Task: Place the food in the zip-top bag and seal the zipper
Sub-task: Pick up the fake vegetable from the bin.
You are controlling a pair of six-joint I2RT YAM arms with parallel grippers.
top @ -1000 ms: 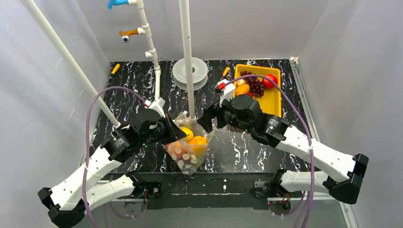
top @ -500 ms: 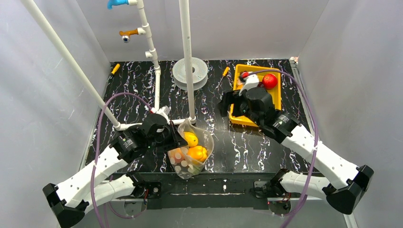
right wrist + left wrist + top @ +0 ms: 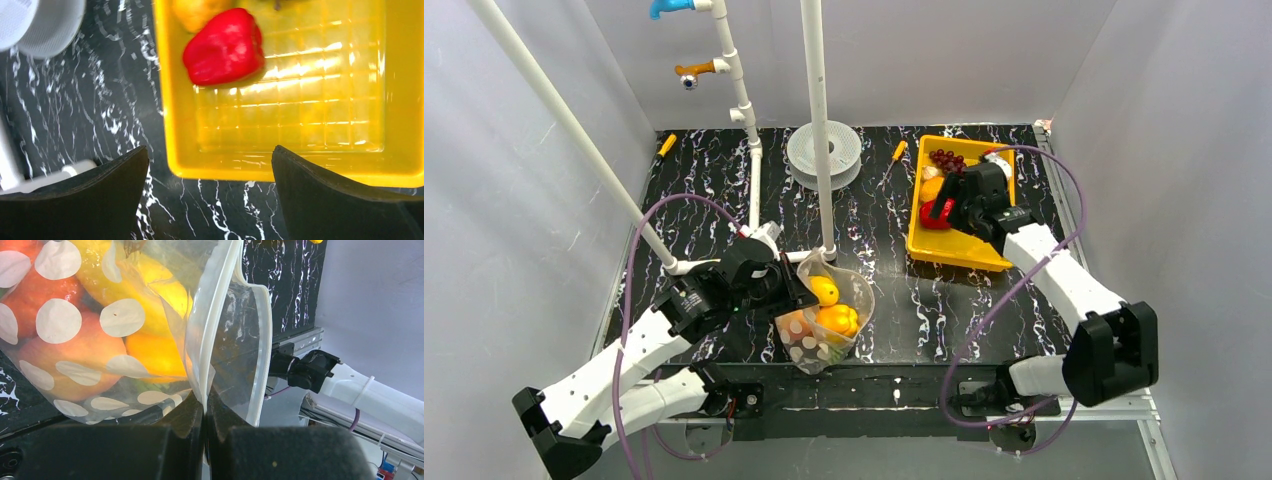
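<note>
The clear polka-dot zip-top bag [image 3: 824,322] hangs open from my left gripper [image 3: 790,296], which is shut on its mouth edge. It holds a yellow lemon-like fruit [image 3: 825,291], a yellow-orange pepper [image 3: 838,320] and an orange-red fruit [image 3: 796,326]. In the left wrist view my gripper [image 3: 205,407] pinches the whitish zipper [image 3: 216,315], and the mouth gapes to the right. My right gripper [image 3: 943,207] is open above the yellow tray [image 3: 959,250], near a red bell pepper [image 3: 225,46] and an orange fruit [image 3: 200,12]. My right gripper [image 3: 210,152] holds nothing.
Dark grapes [image 3: 947,160] lie at the tray's far end. A white pipe frame with an upright post [image 3: 817,120] stands just behind the bag. A white round disc [image 3: 823,150] and two small orange-handled tools [image 3: 897,152] [image 3: 667,144] lie at the back.
My right gripper moved away from the bag's right side and swung back right over the tray. My left gripper lowered the bag a little, then held still.
</note>
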